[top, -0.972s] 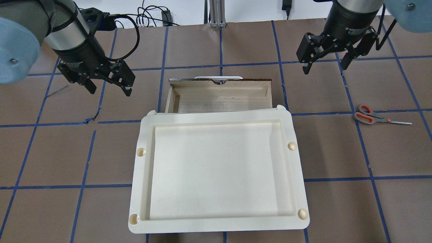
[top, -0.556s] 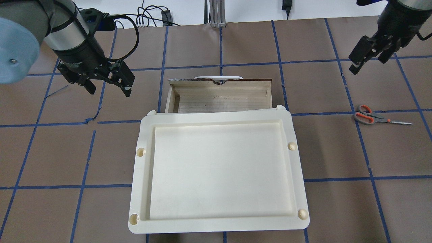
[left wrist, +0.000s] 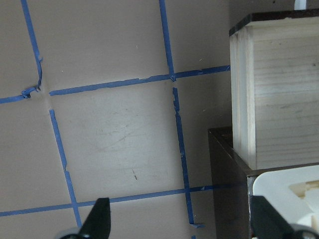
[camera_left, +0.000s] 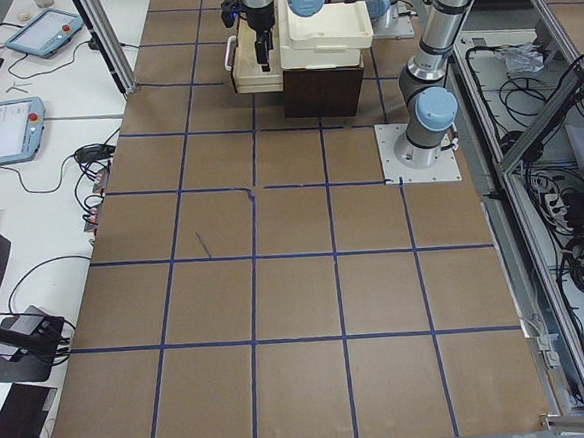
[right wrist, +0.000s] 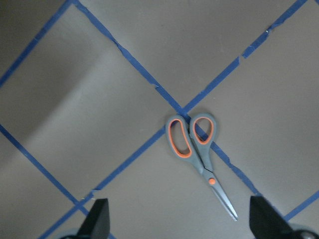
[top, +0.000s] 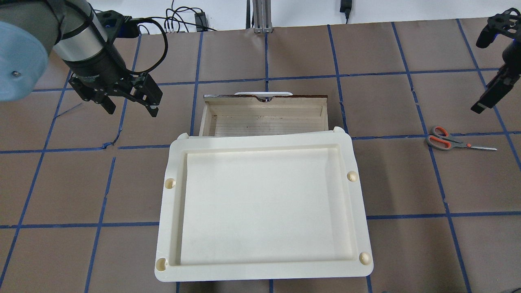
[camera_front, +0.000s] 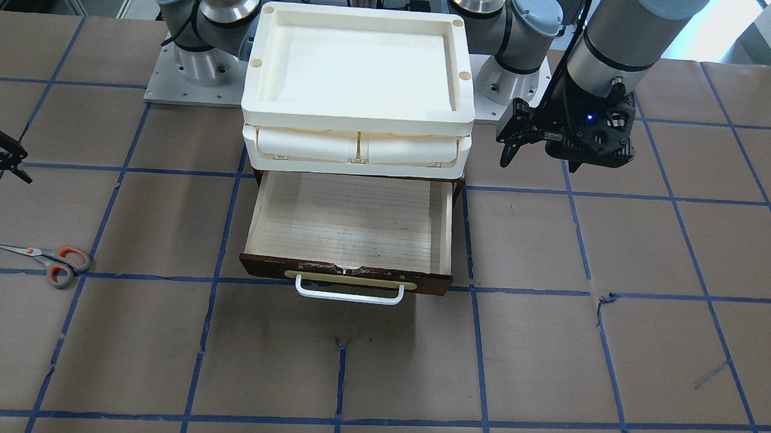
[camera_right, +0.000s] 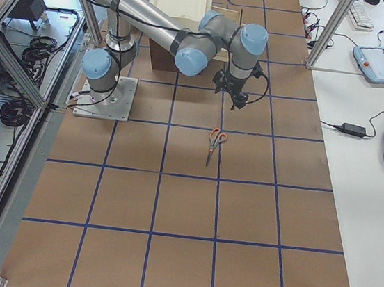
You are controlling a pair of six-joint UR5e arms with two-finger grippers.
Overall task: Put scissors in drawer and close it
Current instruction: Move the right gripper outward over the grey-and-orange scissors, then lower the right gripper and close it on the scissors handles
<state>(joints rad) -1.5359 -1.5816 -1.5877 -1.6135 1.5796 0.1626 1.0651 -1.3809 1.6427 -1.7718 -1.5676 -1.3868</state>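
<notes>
Small grey-handled, orange-lined scissors point(top: 449, 142): lying flat, right gripper point(right wrist: 182, 222) spread above, apparently for pickup. Pale-wood drawer point(camera_front: 350, 222), dark front: pulled out to receive them. Left gripper point(top: 132, 107): spread, idle nearby.

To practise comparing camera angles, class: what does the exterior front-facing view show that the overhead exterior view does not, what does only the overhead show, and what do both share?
Only the exterior front-facing view shows the brass-coloured plate on the drawer's dark front, and the arm bases. Only the overhead exterior view shows the cables beyond the table's far edge. Both show the drawer pulled open and bare inside, its white handle, the cream tray above it, and the scissors lying on the table.
</notes>
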